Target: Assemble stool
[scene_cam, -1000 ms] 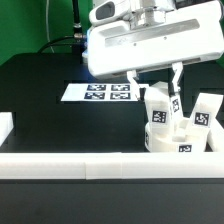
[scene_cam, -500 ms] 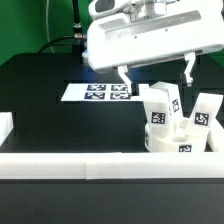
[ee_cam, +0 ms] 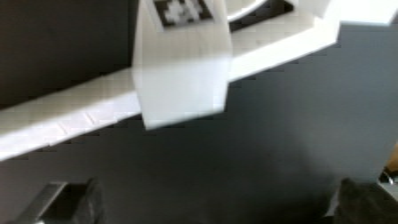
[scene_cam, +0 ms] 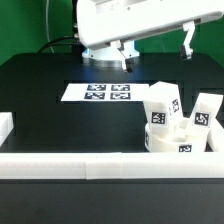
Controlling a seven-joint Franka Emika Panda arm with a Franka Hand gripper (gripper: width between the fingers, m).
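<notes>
The white round stool seat [scene_cam: 180, 141] sits at the exterior view's right against the front rail. Two white blocky legs with tags stand upright in it: one at the middle [scene_cam: 160, 108], one further right [scene_cam: 204, 113]. In the wrist view a white leg [ee_cam: 182, 60] stands up before the seat's rim [ee_cam: 294, 25]. My gripper [scene_cam: 156, 47] is open and empty, raised well above the seat. Its two fingers [scene_cam: 187, 40] hang wide apart. In the wrist view the fingertips [ee_cam: 57, 203] show at the picture's edges, with bare black table between them.
The marker board [scene_cam: 98, 93] lies flat on the black table at the centre. A long white border rail [scene_cam: 100, 165] runs along the front, with a short white rail piece [scene_cam: 6, 126] at the exterior view's left. A green backdrop stands behind.
My gripper has let go of the middle leg, opened wide and risen up and away from the seat. The leg stays standing in the seat.
</notes>
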